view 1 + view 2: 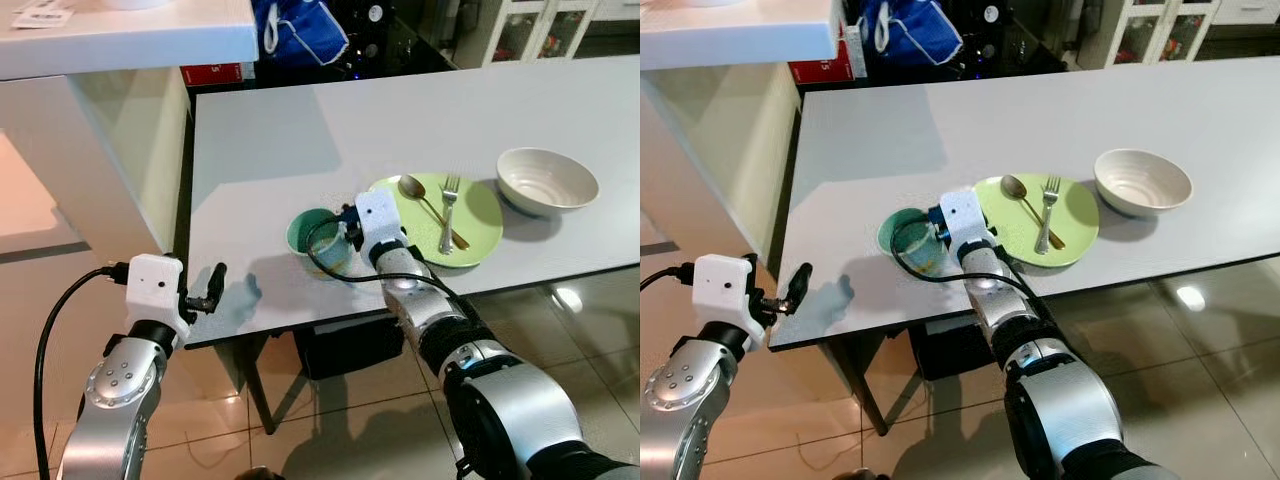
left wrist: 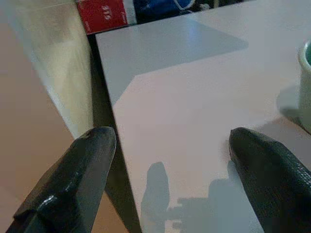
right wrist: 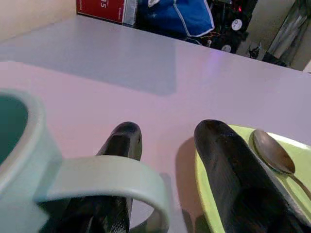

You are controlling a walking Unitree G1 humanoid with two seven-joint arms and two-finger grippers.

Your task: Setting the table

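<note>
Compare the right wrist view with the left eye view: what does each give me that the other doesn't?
Right wrist view alone: the teal mug's handle up close, with one finger of the right end effector passing behind it. Left eye view alone: the white bowl, the fork, and the left end effector open at the table's near-left edge. Both: the mug, green plate, spoon, grey table and blue bag.

Head high; wrists near table (image 1: 300, 130)
</note>
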